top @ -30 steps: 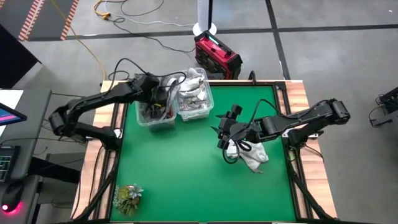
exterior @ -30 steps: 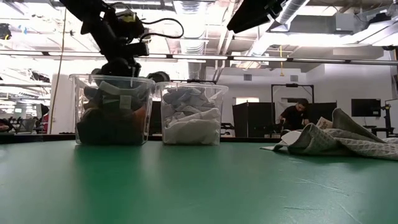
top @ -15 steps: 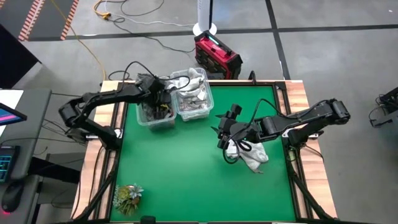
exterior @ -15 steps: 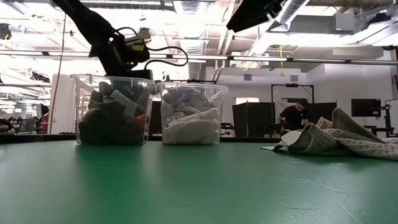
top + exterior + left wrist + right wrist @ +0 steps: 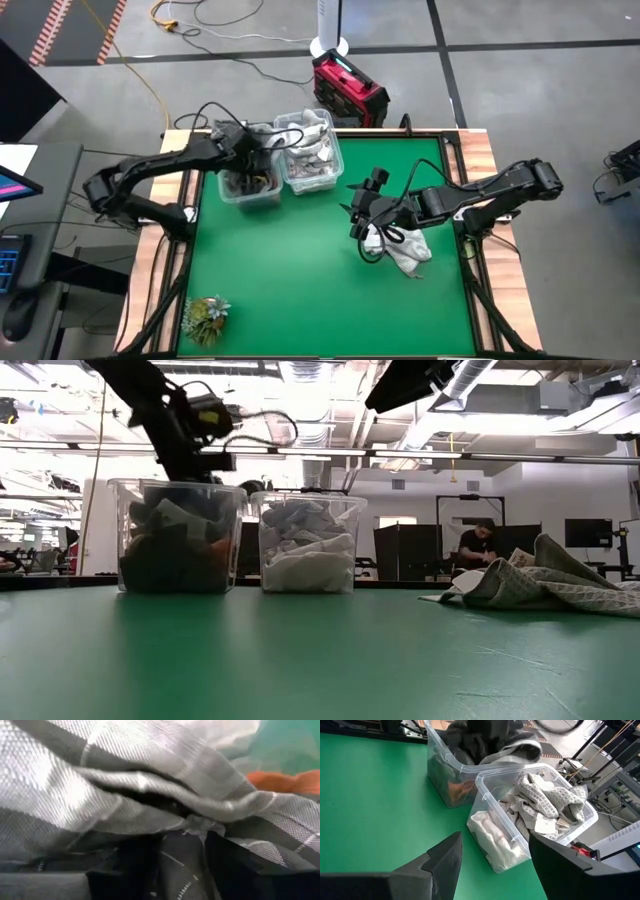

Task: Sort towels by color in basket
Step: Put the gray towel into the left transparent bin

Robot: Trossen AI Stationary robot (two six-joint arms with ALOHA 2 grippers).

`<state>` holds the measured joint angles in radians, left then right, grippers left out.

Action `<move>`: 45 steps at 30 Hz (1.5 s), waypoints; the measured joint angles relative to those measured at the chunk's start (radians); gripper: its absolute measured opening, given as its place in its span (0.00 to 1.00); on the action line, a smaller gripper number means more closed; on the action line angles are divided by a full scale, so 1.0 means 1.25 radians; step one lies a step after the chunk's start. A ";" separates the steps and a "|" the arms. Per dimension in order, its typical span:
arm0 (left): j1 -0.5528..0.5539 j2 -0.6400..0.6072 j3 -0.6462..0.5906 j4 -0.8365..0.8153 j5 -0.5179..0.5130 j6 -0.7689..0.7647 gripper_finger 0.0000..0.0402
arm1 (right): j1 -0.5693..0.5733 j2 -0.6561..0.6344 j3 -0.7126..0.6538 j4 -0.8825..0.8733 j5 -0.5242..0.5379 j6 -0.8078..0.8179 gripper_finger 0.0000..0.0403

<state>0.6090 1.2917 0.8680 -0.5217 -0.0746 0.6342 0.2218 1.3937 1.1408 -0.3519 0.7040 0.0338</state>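
— What's under your left gripper (image 5: pixel 252 170)?
— Crumpled grey plaid towel (image 5: pixel 150 795) in the clear plastic bin (image 5: pixel 245 185); grip state unclear.
— And the right gripper (image 5: pixel 362 215)?
— Spread wide, a loose pale plaid towel (image 5: pixel 405 252) beneath it.

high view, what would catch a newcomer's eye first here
Two clear bins sit side by side at the green table's far edge: the dark-towel bin, with the left gripper over it, and the light-towel bin. A crumpled grey plaid towel lies right of centre, beneath the open right gripper.
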 joint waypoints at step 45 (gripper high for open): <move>0.153 0.027 -0.021 0.035 -0.182 -0.070 0.01 | -0.002 0.000 0.000 0.034 0.000 -0.027 0.64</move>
<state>0.7998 1.3259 0.8413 -0.4775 -0.3017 0.5462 0.2199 1.3937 1.1408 -0.3094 0.7040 -0.0006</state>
